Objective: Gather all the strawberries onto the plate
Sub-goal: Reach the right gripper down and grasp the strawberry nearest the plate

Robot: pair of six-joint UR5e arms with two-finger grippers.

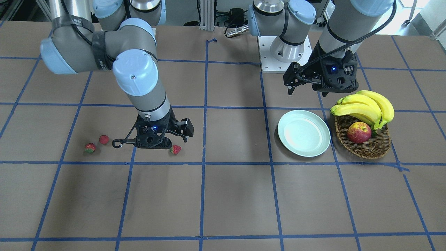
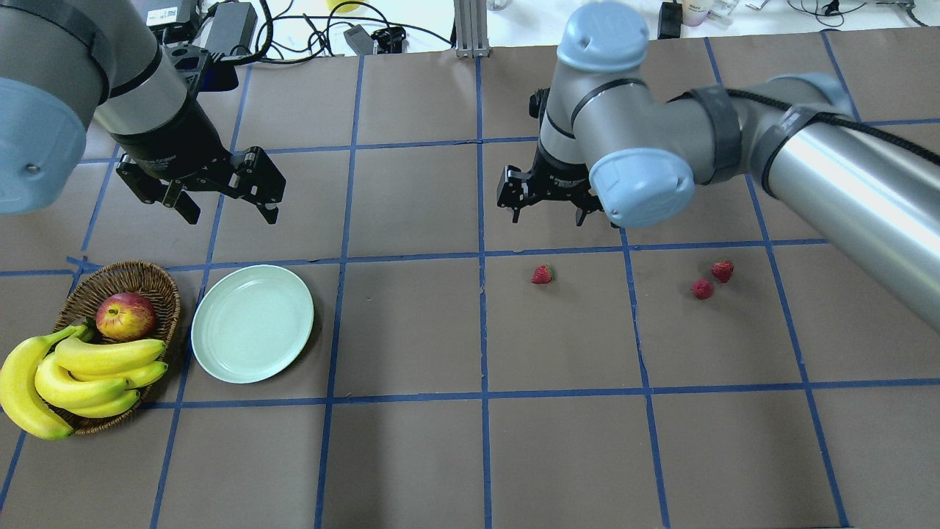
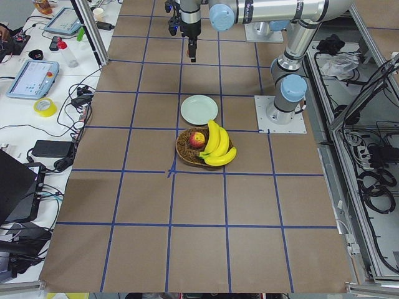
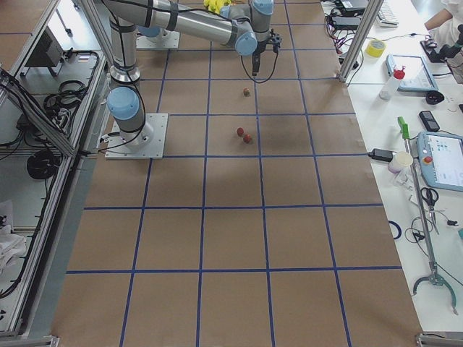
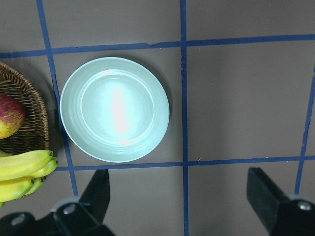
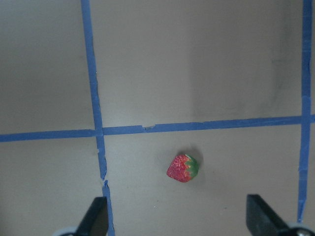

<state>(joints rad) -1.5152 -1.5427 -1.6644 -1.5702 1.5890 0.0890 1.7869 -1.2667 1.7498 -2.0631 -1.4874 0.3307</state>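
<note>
In the front-facing view the right end effector (image 1: 154,145) hangs low over the table (image 1: 237,195), pointing down. The lone strawberry (image 1: 175,149) lies just beside it, not between the jaws. The other two strawberries (image 1: 104,139) lie close together on its far side. The plate (image 1: 304,134) is bare and well apart from all three. It sits next to the basket (image 1: 364,150), which holds the apple (image 1: 359,132) and the bananas (image 1: 366,106). The left end effector (image 1: 308,91) hovers behind the plate.

Overhead, both end effectors show spread jaws with nothing in them.

The two side views are too small to add more than the same layout.

The right wrist view has the lone strawberry lying on its side ahead of the wide-spread fingers (image 6: 96,216), slightly off centre between them.

The left wrist view looks straight down on the empty plate, with its own fingers (image 5: 96,189) wide apart and holding nothing.

The berry is small and rounded, so a descent that stays off centre could nudge it away. One finger touching first could roll it or squeeze it out sideways. The carry to the plate is long, and a weak pinch could drop the berry on the way. A release from too high may bounce it over the shallow rim. The left arm waits close to the plate and could crowd the right arm's approach.
</note>
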